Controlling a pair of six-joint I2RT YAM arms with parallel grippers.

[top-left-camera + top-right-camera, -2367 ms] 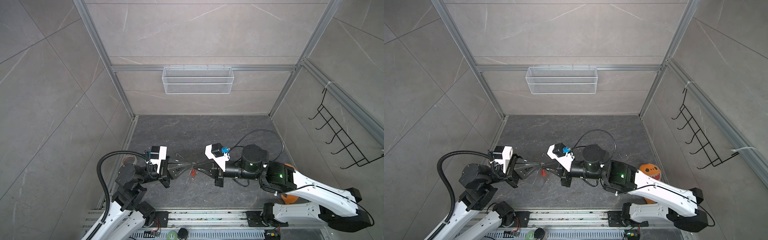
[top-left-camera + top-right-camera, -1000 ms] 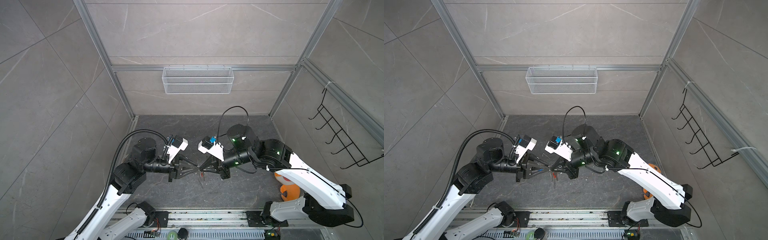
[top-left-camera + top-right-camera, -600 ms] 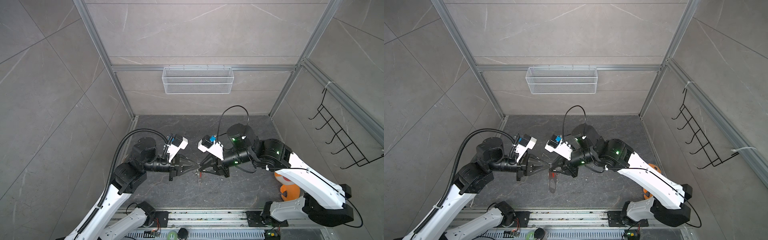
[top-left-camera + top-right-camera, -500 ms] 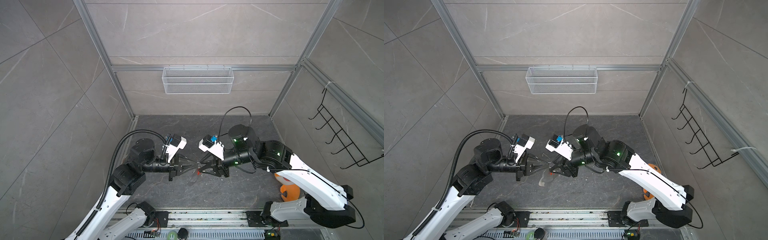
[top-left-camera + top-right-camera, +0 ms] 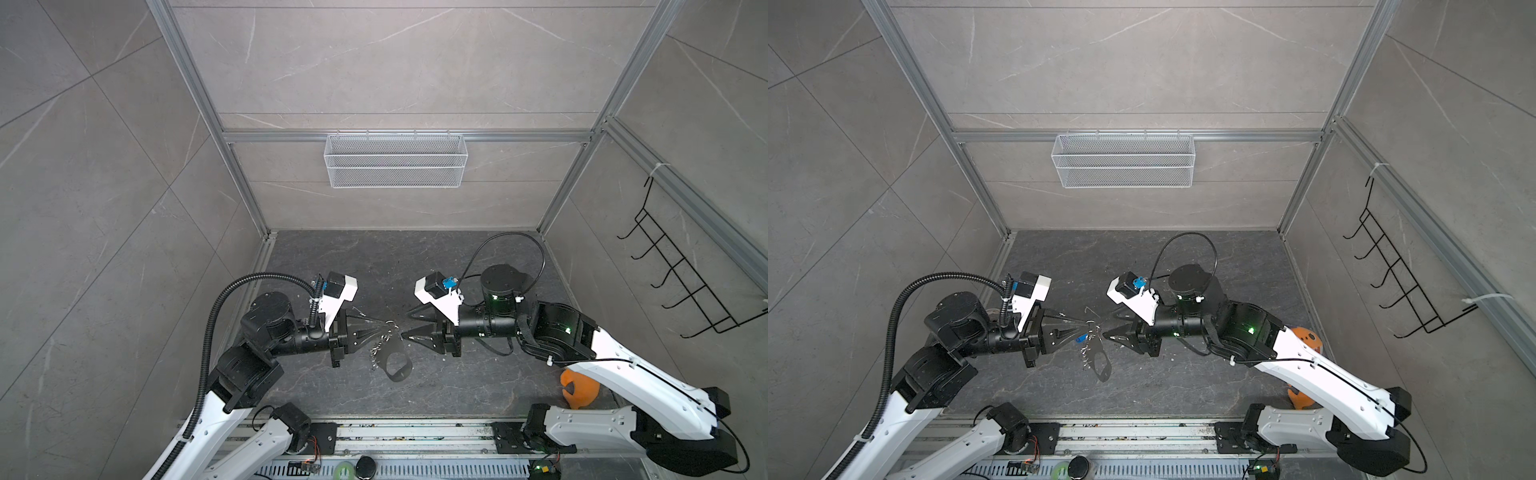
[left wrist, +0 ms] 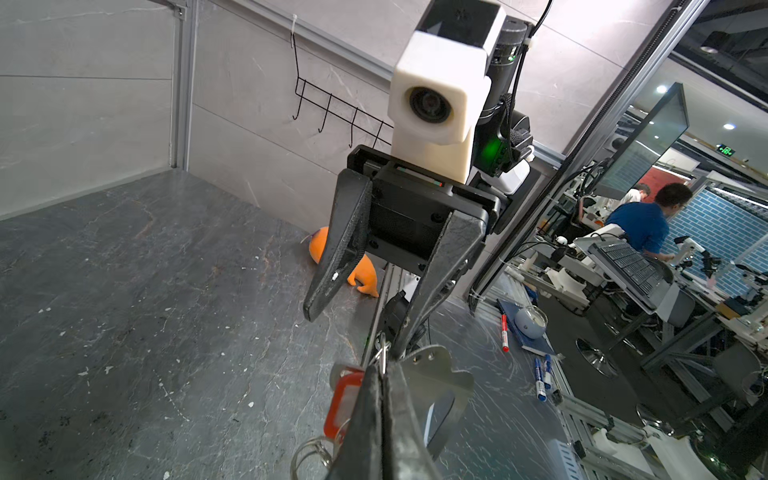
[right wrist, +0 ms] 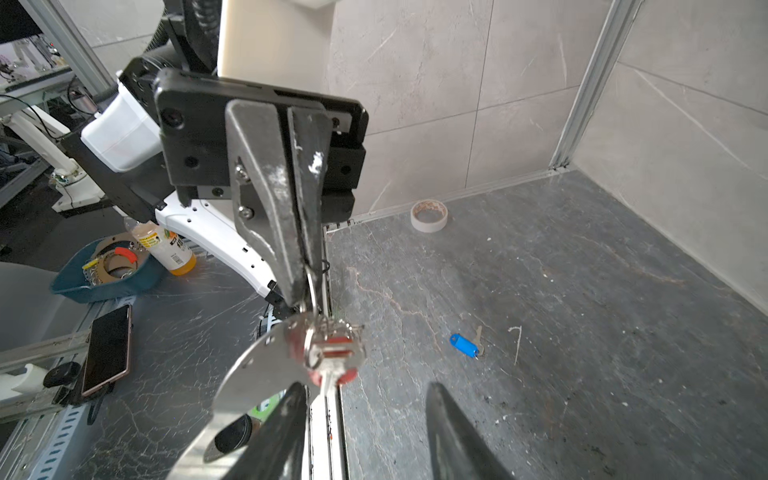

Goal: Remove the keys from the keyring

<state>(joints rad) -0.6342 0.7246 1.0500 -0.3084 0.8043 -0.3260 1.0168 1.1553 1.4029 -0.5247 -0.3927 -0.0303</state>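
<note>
My left gripper point(image 5: 392, 328) is shut on a silver ring of the keyring point(image 6: 384, 357), held above the floor. The flat grey tag point(image 5: 405, 374) point(image 6: 440, 374) hangs below it, with a red key point(image 6: 340, 399) point(image 7: 336, 345) and loose silver rings point(image 6: 307, 453) beside the jaws. My right gripper point(image 5: 405, 326) point(image 7: 365, 388) faces it a little to the right, open and holding nothing. A blue key point(image 7: 464, 345) point(image 5: 1079, 340) lies on the dark floor, off the ring. A plain silver key I cannot pick out.
A tape roll point(image 7: 429, 215) lies by the left wall's foot. An orange object point(image 5: 577, 388) sits at the floor's right edge, under the right arm. A wire basket point(image 5: 395, 160) hangs on the back wall, a black hook rack point(image 5: 681, 282) on the right wall.
The right gripper has opened, let go of the keyring and drawn back to the right. The left jaws have closed tight on the ring, and the grey tag has swung down under them.
</note>
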